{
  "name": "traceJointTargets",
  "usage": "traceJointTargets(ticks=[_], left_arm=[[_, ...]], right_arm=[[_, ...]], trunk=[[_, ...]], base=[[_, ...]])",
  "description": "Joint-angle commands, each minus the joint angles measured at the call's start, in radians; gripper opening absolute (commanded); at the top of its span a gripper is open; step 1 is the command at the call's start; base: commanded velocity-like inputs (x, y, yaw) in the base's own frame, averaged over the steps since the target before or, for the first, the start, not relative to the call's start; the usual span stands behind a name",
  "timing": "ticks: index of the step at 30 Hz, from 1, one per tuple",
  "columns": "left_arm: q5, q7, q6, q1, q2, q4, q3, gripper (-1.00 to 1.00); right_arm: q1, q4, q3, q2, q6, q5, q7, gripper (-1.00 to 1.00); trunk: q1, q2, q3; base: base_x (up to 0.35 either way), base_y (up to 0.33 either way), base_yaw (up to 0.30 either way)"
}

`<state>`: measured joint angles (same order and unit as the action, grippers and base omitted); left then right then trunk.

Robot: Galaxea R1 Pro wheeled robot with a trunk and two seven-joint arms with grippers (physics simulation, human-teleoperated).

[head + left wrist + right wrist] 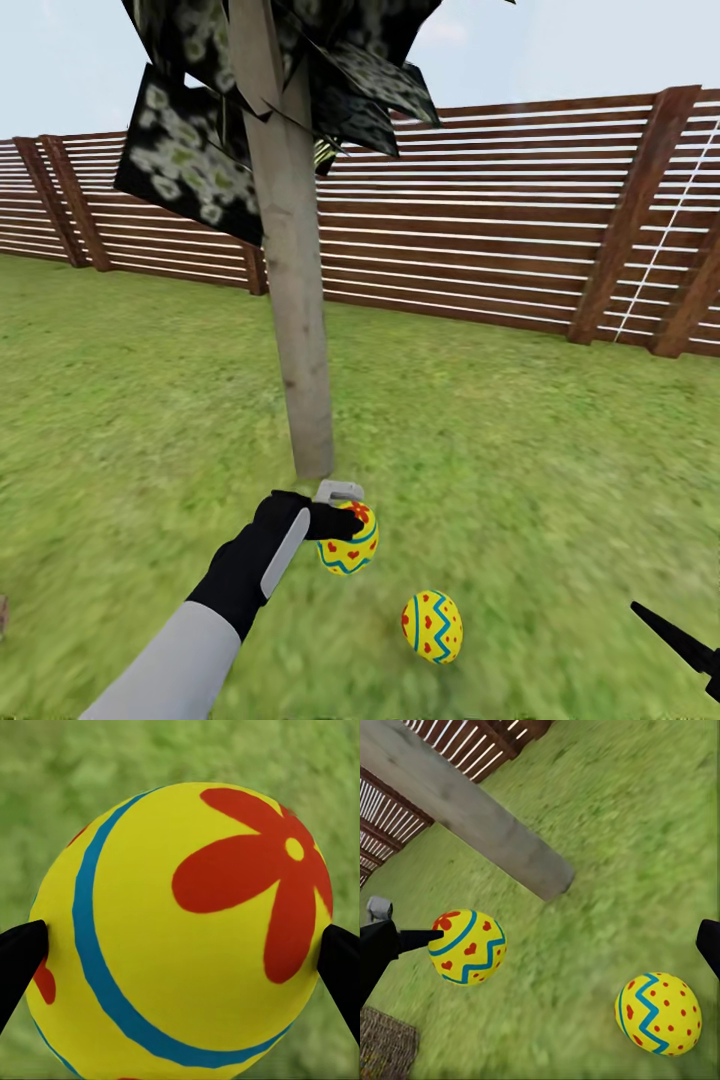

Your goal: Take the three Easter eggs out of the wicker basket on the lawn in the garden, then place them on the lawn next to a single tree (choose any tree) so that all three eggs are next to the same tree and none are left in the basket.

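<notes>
Tool point(345, 528) low, clasping egg point(350, 545)

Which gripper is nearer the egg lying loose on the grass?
Left. The right gripper hangs open well to the right of the loose egg; the left gripper is nearer to it, by the tree trunk, gripping another egg.

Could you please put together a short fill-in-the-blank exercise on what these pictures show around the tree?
1. The left gripper is shut on a yellow egg painted with a red ____.
2. A second egg lies free on the ____.
3. Both eggs are close to the base of the tree's ____.
4. Behind the tree stands a brown slatted ____.

Missing words: flower; lawn; trunk; fence
</notes>
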<state>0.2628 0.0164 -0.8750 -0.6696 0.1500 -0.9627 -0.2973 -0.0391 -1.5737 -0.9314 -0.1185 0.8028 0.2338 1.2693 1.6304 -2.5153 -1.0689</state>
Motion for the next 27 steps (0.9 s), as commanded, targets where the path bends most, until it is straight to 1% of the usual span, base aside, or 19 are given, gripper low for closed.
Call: traceJointTargets(ticks=[1, 12, 15, 19, 21, 23, 25, 27], left_arm=[[-0.001, 0.002, -0.004, -0.001, 0.000, -0.001, 0.000, -1.00], [-0.001, 0.003, 0.002, -0.001, 0.000, 0.005, 0.001, -1.00], [-0.007, 0.002, 0.047, 0.000, 0.000, 0.010, 0.001, -1.00], [-0.009, 0.002, 0.067, 0.001, 0.000, 0.012, 0.001, -1.00], [-0.010, 0.002, 0.088, 0.001, 0.000, 0.013, 0.000, -1.00], [-0.012, 0.002, 0.110, 0.001, 0.000, 0.013, -0.007, -1.00], [-0.012, 0.002, 0.120, 0.001, 0.000, 0.013, -0.019, -1.00], [-0.013, 0.002, 0.124, 0.001, -0.001, 0.013, -0.023, -1.00]], right_arm=[[-0.001, 0.000, 0.000, -0.001, 0.007, 0.005, -0.001, 1.00], [0.000, 0.000, 0.000, -0.001, 0.007, 0.006, -0.001, 1.00], [0.000, 0.000, 0.000, -0.001, 0.007, 0.006, -0.001, 1.00], [0.000, 0.000, 0.000, -0.001, 0.007, 0.007, -0.001, 1.00], [0.000, 0.000, 0.000, -0.001, 0.007, 0.008, -0.001, 1.00], [0.000, 0.000, 0.000, -0.001, 0.007, 0.008, -0.001, 1.00], [-0.001, 0.000, 0.000, -0.002, 0.007, 0.007, -0.001, 1.00], [0.000, 0.000, 0.000, -0.002, 0.007, 0.008, 0.000, 1.00]], trunk=[[0.000, -0.001, -0.005], [0.005, -0.003, -0.047], [0.007, -0.004, -0.059], [0.008, -0.005, -0.074], [0.009, -0.005, -0.082], [0.010, -0.006, -0.090], [0.011, -0.006, -0.098], [0.012, -0.007, -0.105]], base=[[0.000, 0.000, 0.000], [0.000, 0.000, 0.000], [0.000, 0.000, 0.000], [0.000, 0.000, 0.000], [0.000, 0.000, 0.000], [0.000, 0.000, 0.000], [0.000, 0.000, 0.000], [0.000, 0.000, 0.000]])
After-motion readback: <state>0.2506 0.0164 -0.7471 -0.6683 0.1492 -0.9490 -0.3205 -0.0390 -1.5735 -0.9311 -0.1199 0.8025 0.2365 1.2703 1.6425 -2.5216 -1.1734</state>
